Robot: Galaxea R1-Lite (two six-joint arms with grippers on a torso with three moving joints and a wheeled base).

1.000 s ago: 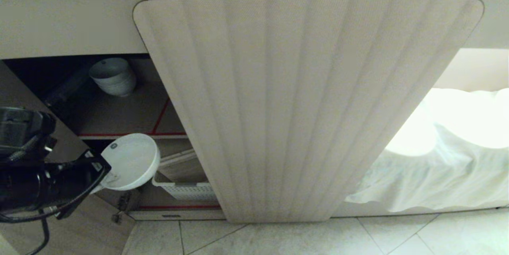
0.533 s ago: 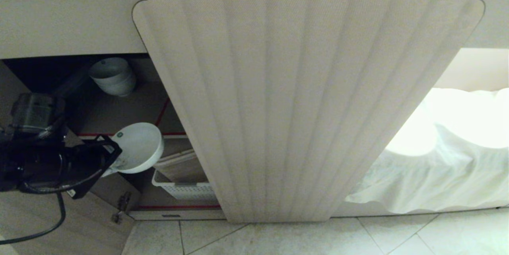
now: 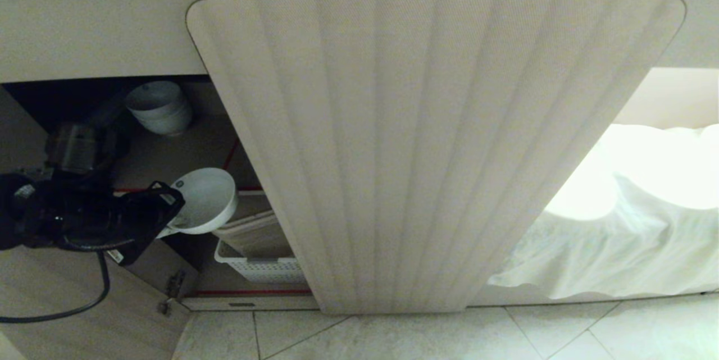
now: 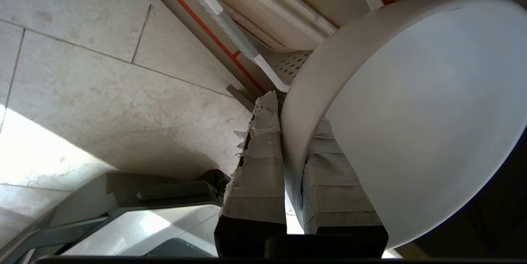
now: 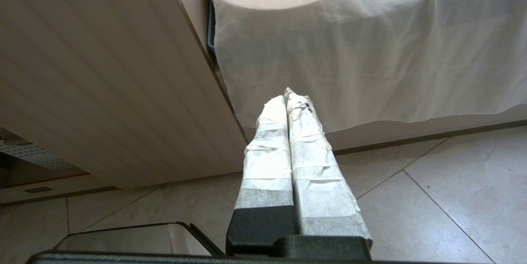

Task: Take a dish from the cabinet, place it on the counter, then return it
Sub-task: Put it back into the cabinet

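Left gripper [image 3: 171, 215] clamped on the rim of the dish [image 3: 206, 199], one taped finger [image 4: 259, 161] outside the wall, one inside. Dish tilted, hanging at the open cabinet [image 3: 185, 149] mouth by the red-edged shelf, a rim pinch to slide it in, I judge. Right gripper [image 5: 291, 99] parked low, fingers together, empty.

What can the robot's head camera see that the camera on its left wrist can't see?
Only the head view shows the stack of white bowls on the upper shelf, the big fluted cabinet door and the white cloth at the right. Only the left wrist view shows how the left gripper holds on: one taped finger inside the rim, one outside. Both show the dish clamped in that gripper, the white perforated basket below it, the red-edged shelves and the tiled floor.
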